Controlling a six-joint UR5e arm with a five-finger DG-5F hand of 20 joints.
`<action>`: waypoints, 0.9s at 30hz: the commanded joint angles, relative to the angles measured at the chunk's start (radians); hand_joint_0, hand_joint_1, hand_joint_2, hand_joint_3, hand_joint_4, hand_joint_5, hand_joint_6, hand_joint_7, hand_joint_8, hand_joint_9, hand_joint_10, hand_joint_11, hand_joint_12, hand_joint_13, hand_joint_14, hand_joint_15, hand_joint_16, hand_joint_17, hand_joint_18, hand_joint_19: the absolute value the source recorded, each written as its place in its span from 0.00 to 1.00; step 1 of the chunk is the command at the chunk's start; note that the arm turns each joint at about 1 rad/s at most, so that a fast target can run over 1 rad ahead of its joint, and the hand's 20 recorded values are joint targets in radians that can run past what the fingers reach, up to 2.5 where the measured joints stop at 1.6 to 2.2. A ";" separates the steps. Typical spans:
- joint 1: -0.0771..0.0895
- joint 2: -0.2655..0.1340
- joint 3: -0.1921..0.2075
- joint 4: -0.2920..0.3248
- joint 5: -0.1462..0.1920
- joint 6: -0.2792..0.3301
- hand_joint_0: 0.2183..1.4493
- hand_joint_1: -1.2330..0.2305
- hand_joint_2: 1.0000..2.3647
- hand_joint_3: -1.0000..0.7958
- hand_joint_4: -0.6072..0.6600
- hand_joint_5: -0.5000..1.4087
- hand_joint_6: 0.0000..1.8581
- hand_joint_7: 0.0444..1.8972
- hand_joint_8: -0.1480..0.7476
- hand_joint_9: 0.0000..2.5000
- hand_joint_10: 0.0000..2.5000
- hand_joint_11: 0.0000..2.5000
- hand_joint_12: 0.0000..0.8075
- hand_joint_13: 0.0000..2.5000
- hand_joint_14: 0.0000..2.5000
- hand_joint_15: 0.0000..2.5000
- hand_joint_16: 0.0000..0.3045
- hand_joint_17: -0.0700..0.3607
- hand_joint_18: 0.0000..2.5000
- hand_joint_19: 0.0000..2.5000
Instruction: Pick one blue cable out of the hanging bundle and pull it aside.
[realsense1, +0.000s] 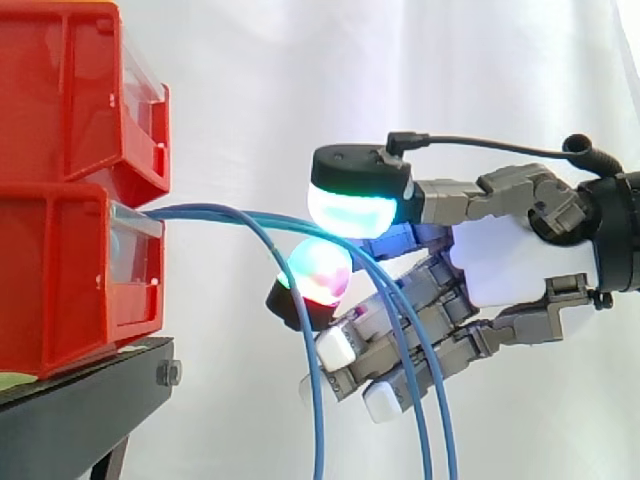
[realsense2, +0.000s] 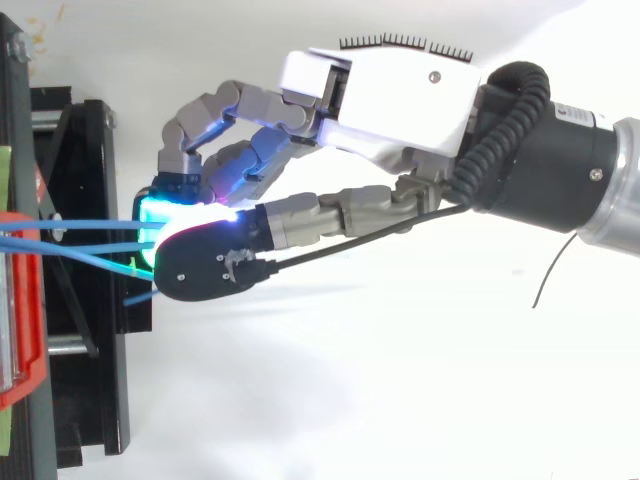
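- Cables (realsense1: 200, 210), blue, three strands by my count, run between the pads of my hand (realsense1: 510, 265) just left of centre in the side view.
- My hand is curled. The thumb's cyan-green pad (realsense1: 350, 208) lies on top and a red-green pad (realsense1: 320, 268) sits just below it. Two strands pass between them, so I read it as a pinch on those two.
- The other fingers (realsense1: 480, 340) are bent underneath, lower centre-right, and the two pinched strands run down across them to the bottom edge.
- The third strand drops on its own, crossing the black back of the lower pad, and leaves at bottom centre.
- From above, the hand (realsense2: 400, 90) reaches in from the upper right, and the cables (realsense2: 80, 226) meet the glowing pads (realsense2: 155, 215) at centre left.
- In the side view all strands come out of the front of the lower bin (realsense1: 60, 290), middle left, arching right and down.
- A second bin (realsense1: 60, 90) is stacked on it, upper left.
- Both sit on the stand (realsense1: 80, 400), lower left.
- The curtain (realsense1: 250, 80) hangs behind everything.
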 joint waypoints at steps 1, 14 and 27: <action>0.000 0.000 0.001 0.000 0.000 0.000 0.28 0.36 0.01 0.45 0.52 0.18 0.48 0.50 0.51 0.36 0.01 0.19 0.46 0.25 0.00 0.12 0.16 0.42 0.26 0.20; 0.000 0.000 0.004 -0.006 -0.002 -0.002 0.45 0.18 0.00 0.28 0.39 0.18 0.49 0.49 0.48 0.36 0.01 0.20 0.44 0.27 0.00 0.11 0.15 0.41 0.30 0.18; 0.000 0.000 0.009 -0.035 -0.003 0.000 0.18 0.44 0.00 0.28 0.55 0.19 0.48 0.47 0.55 0.39 0.01 0.20 0.52 0.27 0.00 0.13 0.19 0.47 0.30 0.20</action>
